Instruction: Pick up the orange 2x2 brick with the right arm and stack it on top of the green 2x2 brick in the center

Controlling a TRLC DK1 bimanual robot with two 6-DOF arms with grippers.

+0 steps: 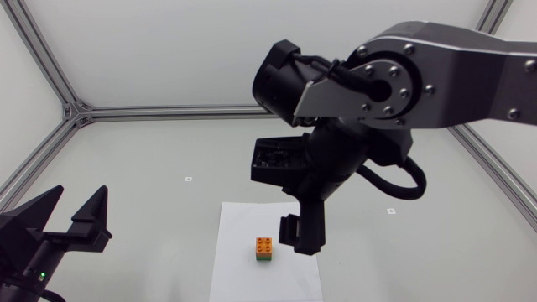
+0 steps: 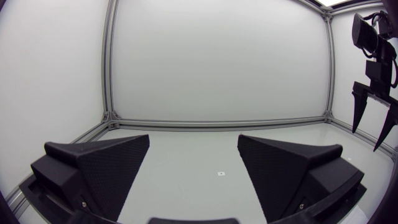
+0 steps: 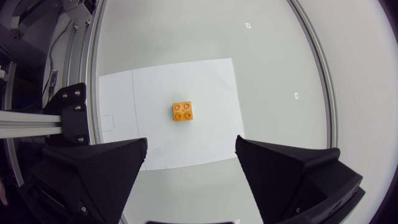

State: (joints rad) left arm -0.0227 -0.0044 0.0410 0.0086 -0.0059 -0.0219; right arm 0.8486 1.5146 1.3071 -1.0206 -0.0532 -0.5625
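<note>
Brightly and evenly lit, softly, from overhead. Barely shadowed around the orange brick [image 3: 183, 112]. Faintly glossy on the table [image 2: 186, 155]. Strongly bowed at wrist-view edges.

Orange brick [image 1: 264, 244] atop green brick [image 1: 264, 259]

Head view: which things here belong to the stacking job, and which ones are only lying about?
Belong to the job:
- orange brick, sitting on the green one
- green brick
- right hand, open and empty, above the bricks

Just there:
- white paper sheet under the bricks
- left hand, open, off to the side
- small square marks on the table
</note>
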